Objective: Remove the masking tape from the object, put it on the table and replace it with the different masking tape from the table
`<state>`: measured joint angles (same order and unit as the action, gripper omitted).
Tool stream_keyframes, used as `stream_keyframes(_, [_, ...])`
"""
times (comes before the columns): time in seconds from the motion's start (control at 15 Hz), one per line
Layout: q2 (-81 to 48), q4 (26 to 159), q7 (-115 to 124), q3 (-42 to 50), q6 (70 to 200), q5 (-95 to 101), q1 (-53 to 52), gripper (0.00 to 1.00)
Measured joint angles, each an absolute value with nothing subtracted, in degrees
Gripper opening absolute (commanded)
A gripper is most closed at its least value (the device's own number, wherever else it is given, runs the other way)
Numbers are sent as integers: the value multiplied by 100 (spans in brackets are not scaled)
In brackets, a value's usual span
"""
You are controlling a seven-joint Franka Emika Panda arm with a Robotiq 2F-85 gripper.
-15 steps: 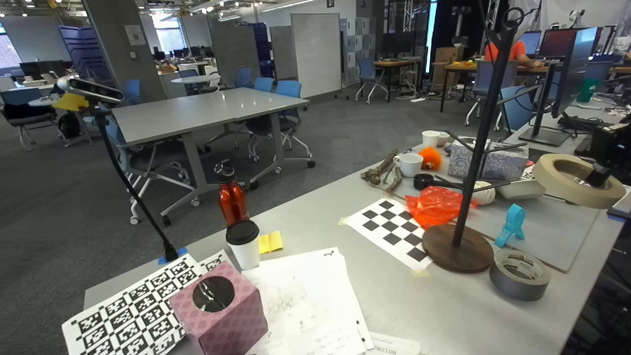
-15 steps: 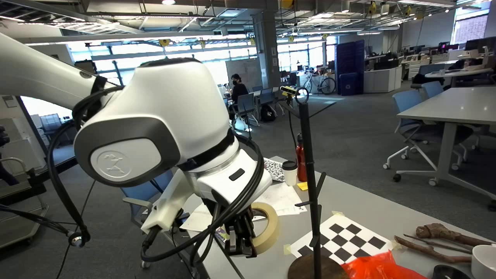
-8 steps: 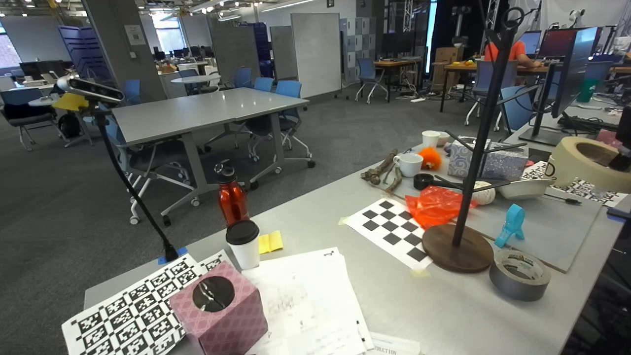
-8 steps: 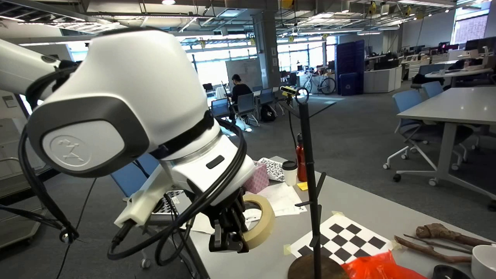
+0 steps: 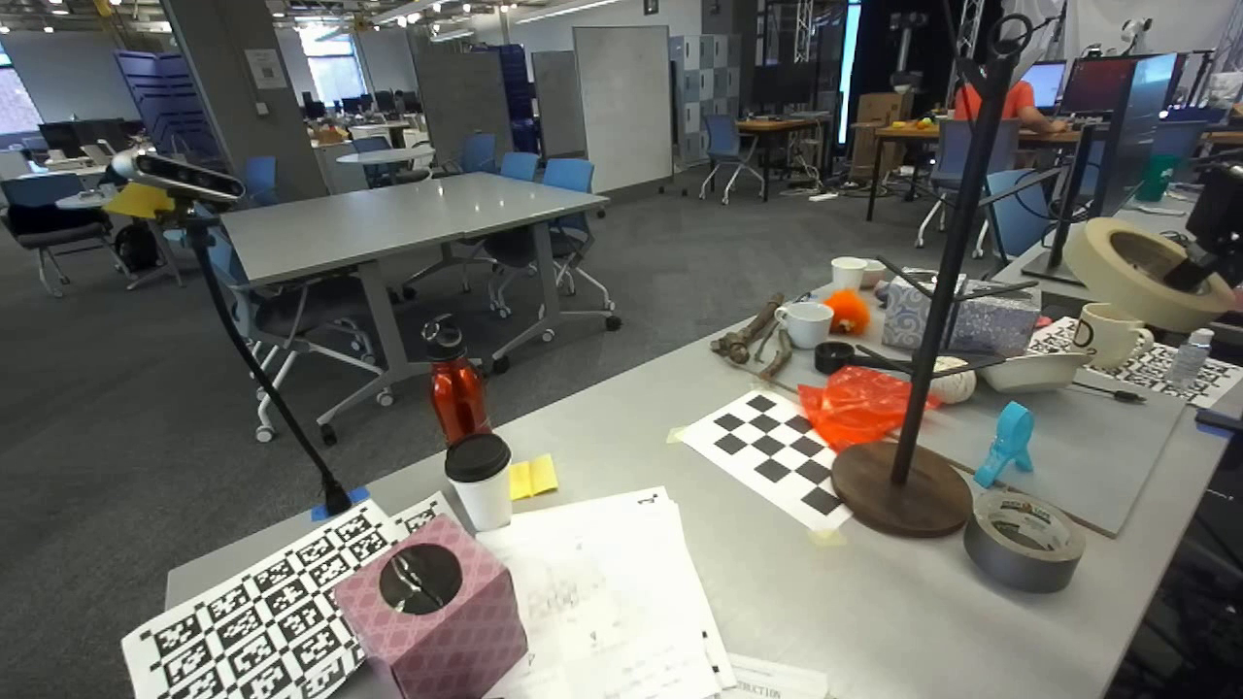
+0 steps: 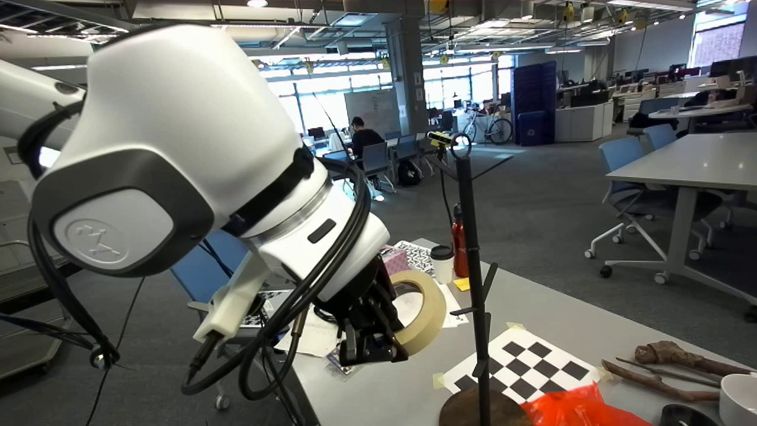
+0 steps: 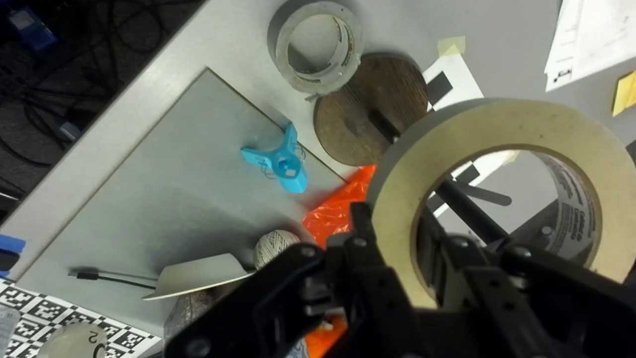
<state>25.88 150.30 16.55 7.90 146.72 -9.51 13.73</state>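
Thin dark pole shared in both exterior views, angled across pale grey bench; wrist view looks down near pole, catching its round brown base.

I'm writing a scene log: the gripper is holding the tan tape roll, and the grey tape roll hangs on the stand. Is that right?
Not quite. The grey tape roll doesn't hang on the stand: an exterior view and the wrist view show it lying on the table beside the stand's round base. The gripper is holding the tan tape roll.
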Motion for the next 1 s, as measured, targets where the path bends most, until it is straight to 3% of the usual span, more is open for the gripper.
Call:
stream_keyframes(0.8, [1127,14877,1655,789,16518,-1660,875,6])
stream_keyframes(0.87, [1035,14826,1655,789,16561,-1720,847,35])
stream_keyframes(0.93, [951,14772,1655,789,16586,-1778,825,51])
stream_keyframes(1.0, [877,14720,1655,789,16600,-1833,810,58])
